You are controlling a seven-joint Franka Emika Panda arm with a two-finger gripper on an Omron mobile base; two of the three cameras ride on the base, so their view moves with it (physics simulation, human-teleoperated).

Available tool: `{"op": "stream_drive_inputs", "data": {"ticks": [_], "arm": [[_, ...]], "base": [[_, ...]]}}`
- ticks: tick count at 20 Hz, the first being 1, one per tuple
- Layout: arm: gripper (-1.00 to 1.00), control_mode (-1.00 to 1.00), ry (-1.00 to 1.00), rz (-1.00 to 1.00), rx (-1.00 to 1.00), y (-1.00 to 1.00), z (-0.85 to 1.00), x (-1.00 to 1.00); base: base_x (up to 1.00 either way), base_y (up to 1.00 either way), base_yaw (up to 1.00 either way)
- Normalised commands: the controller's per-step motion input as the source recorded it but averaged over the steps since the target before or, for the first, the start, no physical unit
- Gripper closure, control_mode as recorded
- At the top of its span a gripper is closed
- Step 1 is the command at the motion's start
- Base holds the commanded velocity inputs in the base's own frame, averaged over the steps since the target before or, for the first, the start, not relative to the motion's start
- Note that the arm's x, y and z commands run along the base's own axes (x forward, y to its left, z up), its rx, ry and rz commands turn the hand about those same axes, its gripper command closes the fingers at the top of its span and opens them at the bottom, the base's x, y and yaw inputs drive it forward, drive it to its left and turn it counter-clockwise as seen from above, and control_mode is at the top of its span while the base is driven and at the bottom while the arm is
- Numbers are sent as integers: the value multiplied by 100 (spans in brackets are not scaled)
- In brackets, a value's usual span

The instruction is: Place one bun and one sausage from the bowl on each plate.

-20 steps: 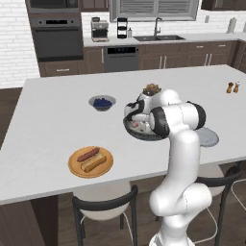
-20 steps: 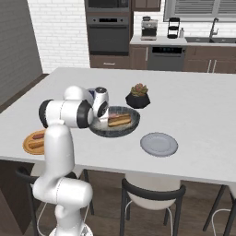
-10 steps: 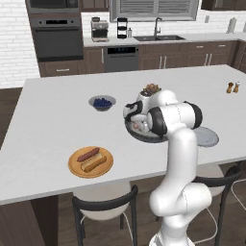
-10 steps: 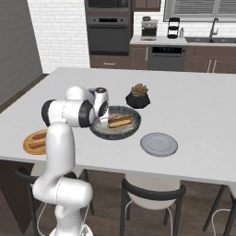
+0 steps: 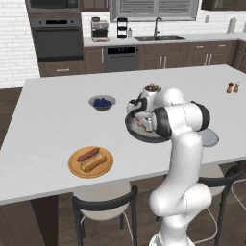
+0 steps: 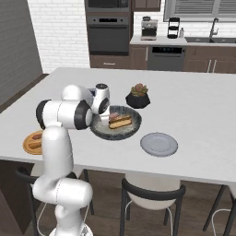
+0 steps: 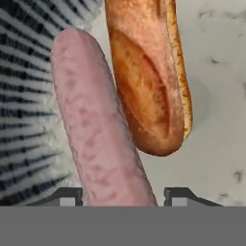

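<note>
Hand view: our hand has narrowed its fingers around the sausage lying in the bowl beside the bun; we cannot tell whether they grip yet. The grey plate sits bare.

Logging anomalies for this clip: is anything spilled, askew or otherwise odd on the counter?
Nothing stands out. The orange plate holds a bun and sausage, the grey plate is bare, and the rest sits in the bowl under the gripper.

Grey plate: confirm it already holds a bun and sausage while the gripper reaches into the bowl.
Wrong plate. In the right base view the grey plate is bare; the orange plate holds the bun and sausage. The gripper does reach into the bowl.
</note>
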Motion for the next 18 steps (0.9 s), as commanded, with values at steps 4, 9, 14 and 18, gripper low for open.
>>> {"op": "stream_drive_inputs", "data": {"ticks": [4,9,14,18], "arm": [[100,-100,-26,-7,0,-57,100,-97],[100,-100,-19,-16,-1,-88,98,-100],[100,-100,-2,-25,-6,-100,68,-92],[100,-100,18,-28,-5,-100,25,-58]], "base": [[0,0,0],[0,0,0],[0,0,0],[0,0,0]]}}
